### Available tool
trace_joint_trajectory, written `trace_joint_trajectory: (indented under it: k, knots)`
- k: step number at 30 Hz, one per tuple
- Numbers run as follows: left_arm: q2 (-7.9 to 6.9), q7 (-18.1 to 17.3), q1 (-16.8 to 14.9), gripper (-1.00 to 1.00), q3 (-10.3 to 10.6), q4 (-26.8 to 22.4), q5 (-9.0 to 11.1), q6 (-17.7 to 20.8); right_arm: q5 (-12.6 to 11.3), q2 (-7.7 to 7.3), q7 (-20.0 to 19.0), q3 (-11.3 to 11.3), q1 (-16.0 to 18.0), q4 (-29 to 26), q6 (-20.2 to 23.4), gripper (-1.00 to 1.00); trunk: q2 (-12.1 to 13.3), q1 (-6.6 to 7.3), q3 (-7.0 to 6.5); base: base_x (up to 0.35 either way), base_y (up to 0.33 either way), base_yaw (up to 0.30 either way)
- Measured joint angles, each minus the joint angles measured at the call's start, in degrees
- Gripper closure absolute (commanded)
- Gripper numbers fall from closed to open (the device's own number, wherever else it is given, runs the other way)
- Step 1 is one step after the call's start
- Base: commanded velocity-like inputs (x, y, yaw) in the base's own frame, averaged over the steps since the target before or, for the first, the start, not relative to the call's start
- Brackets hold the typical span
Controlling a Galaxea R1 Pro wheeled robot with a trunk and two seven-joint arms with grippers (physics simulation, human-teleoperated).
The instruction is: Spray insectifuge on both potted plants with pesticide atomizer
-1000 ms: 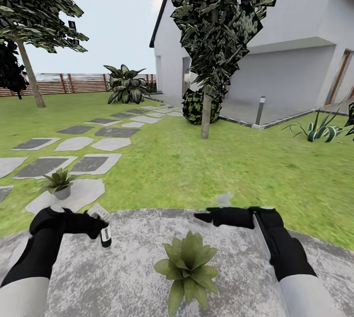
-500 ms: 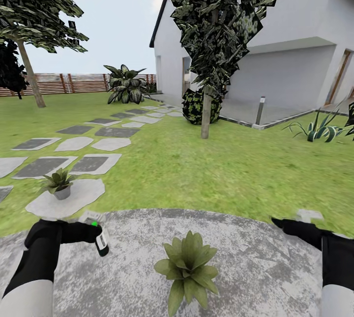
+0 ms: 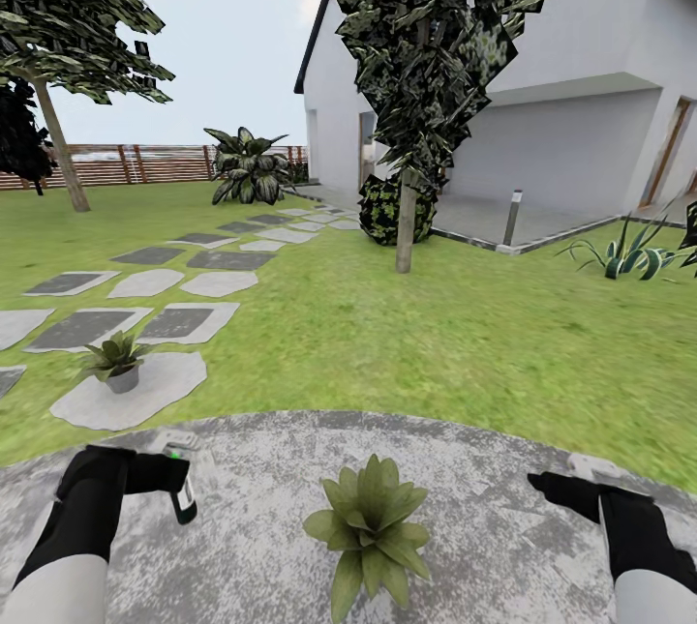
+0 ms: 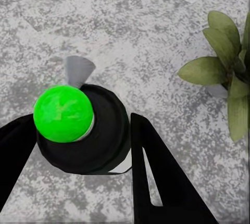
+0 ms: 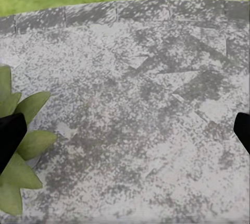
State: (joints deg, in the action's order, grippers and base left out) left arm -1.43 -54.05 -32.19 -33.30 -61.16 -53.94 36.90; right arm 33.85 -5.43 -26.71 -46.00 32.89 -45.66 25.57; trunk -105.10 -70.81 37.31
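Atomizer [image 3: 182, 496]: lower left of the head frame, clamped in the left hand [image 3: 166, 475]. Body hangs roughly upright, dark lower part downward, black head at the top with a green spot. In the left wrist frame the bottle [image 4: 83, 127] is seen end-on, green spot [image 4: 63, 113] facing the camera, a black finger [image 4: 156, 177] pressed on each side.

Left hand: closed on the atomizer, above the grey patio [image 3: 252, 527].

Right hand [image 3: 566, 489]: lower right of the head frame, holding nothing. Fingers sit at the two edges of the right wrist frame, so it reads as wide open.

Near plant [image 3: 373, 522]: bottom centre of the head frame, on the patio, between the two hands. It lies toward frame right of the atomizer and slightly lower in the frame, near but not touching. Its leaves [image 4: 224, 73] show at the right edge of the left wrist frame, and [image 5: 21, 146] at the left edge of the right wrist frame.

Far plant [image 3: 118, 360]: left of frame, above the left hand, on a pale stepping stone [image 3: 155, 392] in the lawn.

Governing relation: the left arm carries the sprayer and the near plant is the closer target. Which way the nozzle faces cannot be told; judged, it needs turning toward frame right before spraying.
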Motion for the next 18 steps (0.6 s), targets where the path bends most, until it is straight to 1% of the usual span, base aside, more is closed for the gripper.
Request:
trace_joint_trajectory:
  k: [4, 6, 11, 13, 14, 18]
  knots:
    - [0.01, 0.1, 0.0, 1.00, 0.2, 1.8, 0.0, 0.0, -0.1, -0.01, 0.0, 0.0, 0.0, 0.2, 0.0, -1.00, 0.0, 0.00, 0.03, 0.000, 0.000, -0.122]
    - [0.01, 0.1, 0.0, 1.00, 0.2, 2.0, 0.0, 0.1, -0.1, 0.00, 0.0, 0.0, 0.0, 0.5, 0.0, -1.00, 0.0, 0.00, 0.09, 0.000, 0.000, -0.224]
    - [0.01, 0.0, 0.0, 1.00, 0.1, 2.2, 0.1, 1.9, -0.1, 0.02, 0.0, 0.0, 0.0, 1.1, 0.0, -1.00, 0.0, 0.00, 0.30, 0.022, 0.000, -0.251]
    - [0.01, 0.0, 0.0, 1.00, 0.1, 2.2, 0.1, 2.2, -0.1, 0.02, 0.0, 0.0, 0.0, 1.6, 0.0, -1.00, 0.0, 0.01, 0.38, 0.170, 0.000, -0.185]
    - [0.01, 0.0, 0.0, 1.00, 0.1, 2.2, 0.1, 2.2, -0.1, 0.01, 0.0, 0.0, 0.0, 2.8, 0.0, -1.00, 0.0, 0.02, 0.40, 0.257, 0.000, -0.108]
    - [0.00, 0.0, 0.0, 1.00, 0.1, 2.2, 0.1, 2.3, -0.1, 0.01, 0.1, 0.0, 0.0, 4.5, 0.0, -1.00, 0.0, 0.03, 0.44, 0.293, 0.000, -0.035]
